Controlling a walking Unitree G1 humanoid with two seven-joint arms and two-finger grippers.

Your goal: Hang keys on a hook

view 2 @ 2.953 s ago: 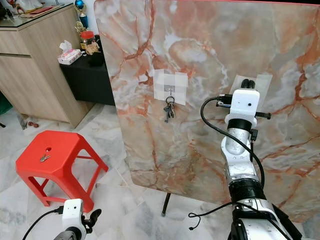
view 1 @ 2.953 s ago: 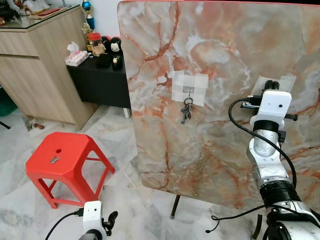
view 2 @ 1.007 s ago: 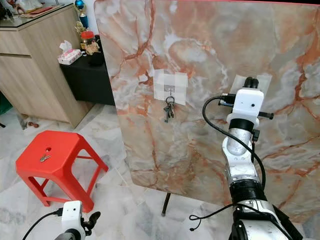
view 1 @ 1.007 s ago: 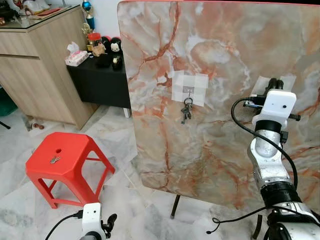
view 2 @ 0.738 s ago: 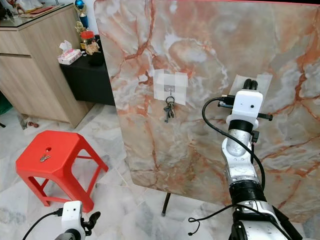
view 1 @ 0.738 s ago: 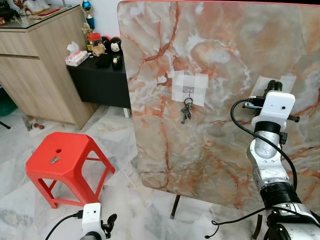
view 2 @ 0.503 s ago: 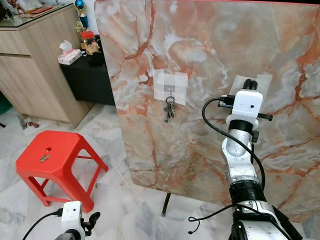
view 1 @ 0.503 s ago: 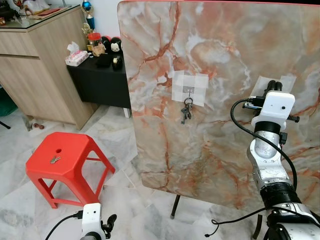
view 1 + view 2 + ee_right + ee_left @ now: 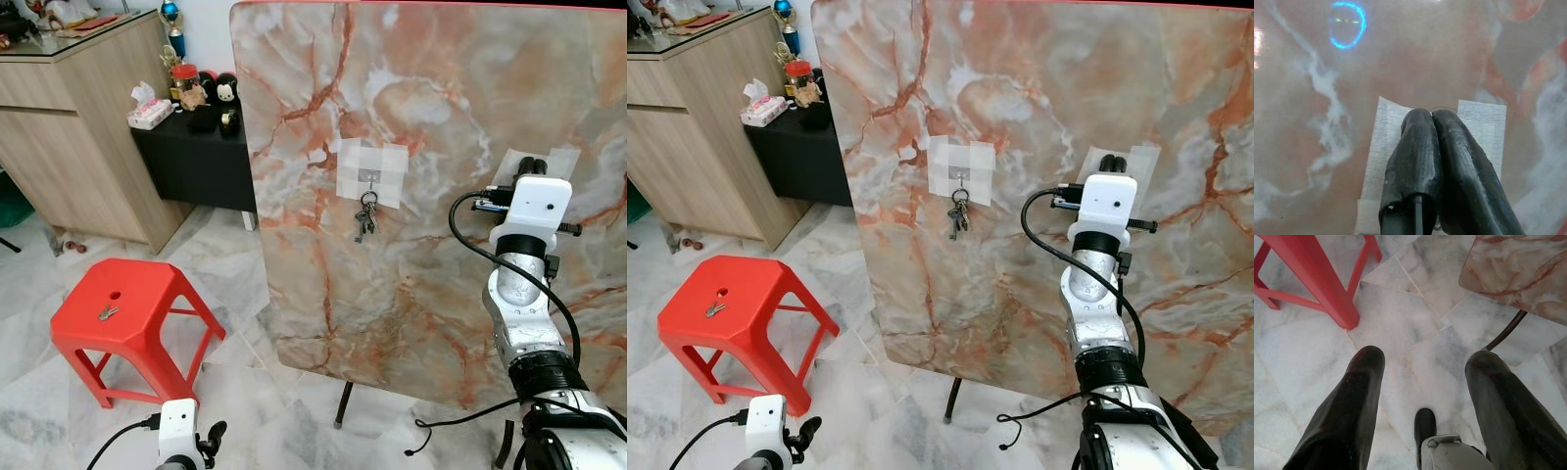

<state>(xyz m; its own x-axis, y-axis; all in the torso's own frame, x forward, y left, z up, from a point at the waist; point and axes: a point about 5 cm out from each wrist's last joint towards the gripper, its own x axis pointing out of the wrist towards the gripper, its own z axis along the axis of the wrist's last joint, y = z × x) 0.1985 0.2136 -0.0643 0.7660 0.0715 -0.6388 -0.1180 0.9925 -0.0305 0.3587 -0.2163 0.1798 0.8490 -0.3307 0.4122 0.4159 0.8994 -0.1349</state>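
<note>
A bunch of keys (image 9: 364, 223) hangs from a small hook on a white tape patch (image 9: 371, 173) on the upright marble board (image 9: 411, 117). A second bunch of keys (image 9: 107, 313) lies on top of the red stool (image 9: 137, 294). My right gripper (image 9: 532, 166) is raised against a second tape patch (image 9: 565, 159) further right on the board. In the right wrist view its fingers (image 9: 1420, 147) are shut together over that patch (image 9: 1383, 152), with no keys visible between them. My left gripper (image 9: 1425, 357) hangs open low over the floor beside the stool's leg (image 9: 1327, 289).
A wooden cabinet (image 9: 69, 127) and a black side table (image 9: 196, 157) with a tissue box and toys stand at the back left. The board rests on a thin dark leg (image 9: 342, 403). A black cable (image 9: 460, 416) trails from my right arm.
My right gripper swayed slightly to the right and has come back left against the second tape patch. The hanging keys, the stool and the left arm have not moved.
</note>
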